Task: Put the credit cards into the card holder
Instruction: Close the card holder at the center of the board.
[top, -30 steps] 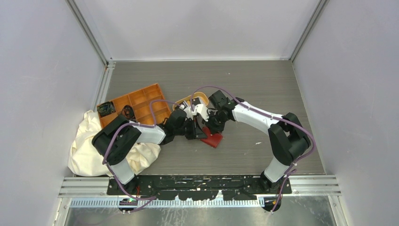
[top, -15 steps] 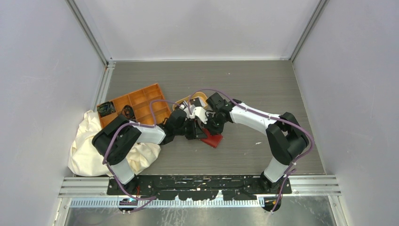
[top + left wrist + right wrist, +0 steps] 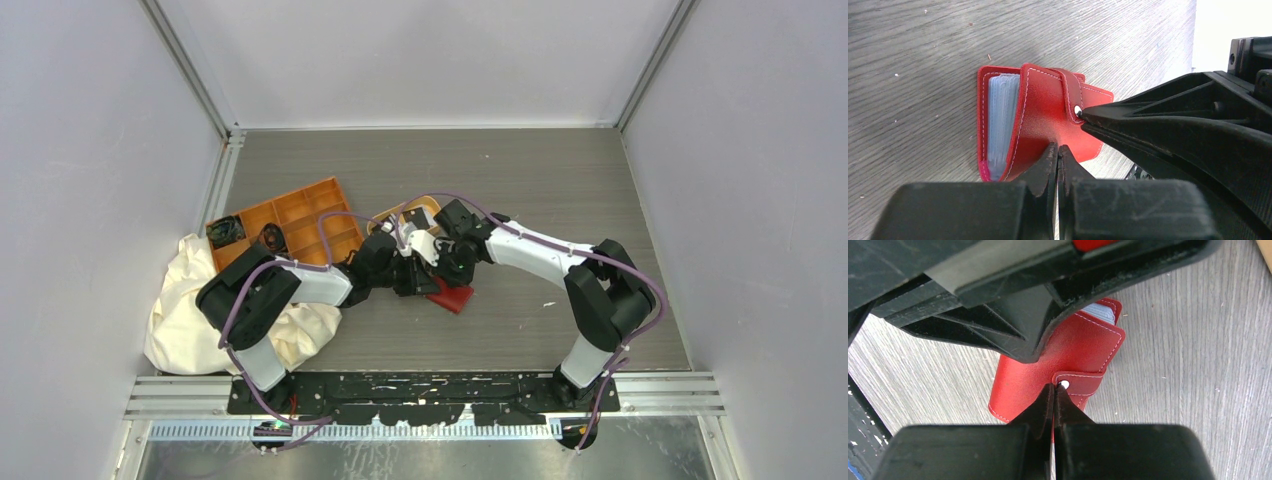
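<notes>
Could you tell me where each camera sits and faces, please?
Top external: above, behind the bases, facing down at the table; left arm, right arm show.
Left wrist: on the left arm, facing the card holder past the shut left gripper.
Right wrist: on the right arm, facing the holder's snap tab past the right gripper.
Shared: both wrist views show the holder and both grippers.

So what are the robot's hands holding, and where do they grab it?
Both seem to pinch the red card holder. The left gripper has the edge of its lifted cover, and the right gripper has the snap tab.
</notes>
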